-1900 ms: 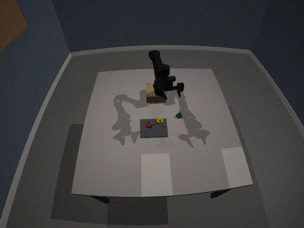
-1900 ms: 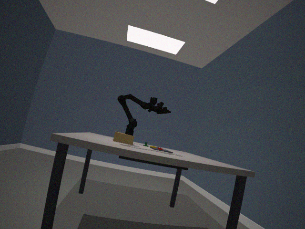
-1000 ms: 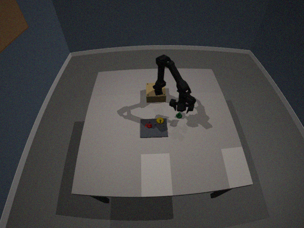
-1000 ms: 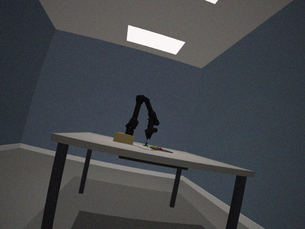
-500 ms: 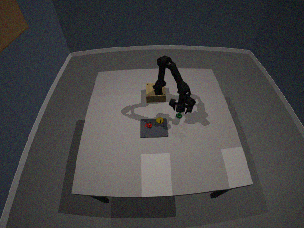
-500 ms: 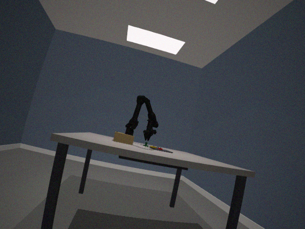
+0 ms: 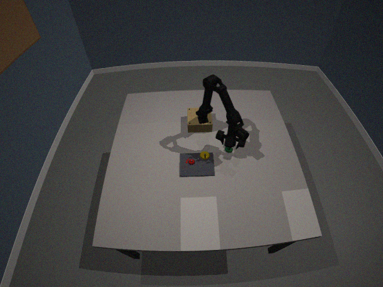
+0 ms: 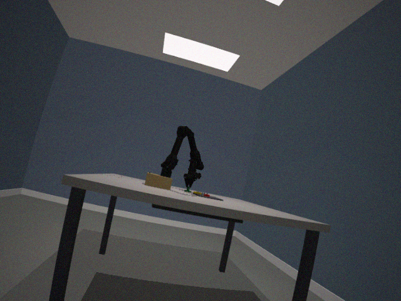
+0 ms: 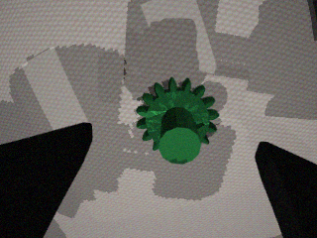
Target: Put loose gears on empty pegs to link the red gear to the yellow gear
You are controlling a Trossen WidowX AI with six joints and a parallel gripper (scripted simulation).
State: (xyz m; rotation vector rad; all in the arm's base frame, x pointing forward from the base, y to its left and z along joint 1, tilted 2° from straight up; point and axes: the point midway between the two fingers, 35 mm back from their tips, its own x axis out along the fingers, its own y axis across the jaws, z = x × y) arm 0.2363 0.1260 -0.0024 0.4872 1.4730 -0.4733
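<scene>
Open jaws above green gear

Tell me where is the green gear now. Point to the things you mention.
In the top view, the green gear (image 7: 228, 149) (image 8: 187, 190) (image 9: 179, 145) stands on the table, right of the grey board (image 7: 197, 170), below the open gripper (image 7: 230, 147).

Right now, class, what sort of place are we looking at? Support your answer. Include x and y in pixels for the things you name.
Probably a robotics test room: a black jointed robot arm on a tan block (image 7: 199, 127) (image 8: 158, 180), a grey rectangular pegboard (image 7: 197, 170) carrying gears, and plain blue walls.
</scene>
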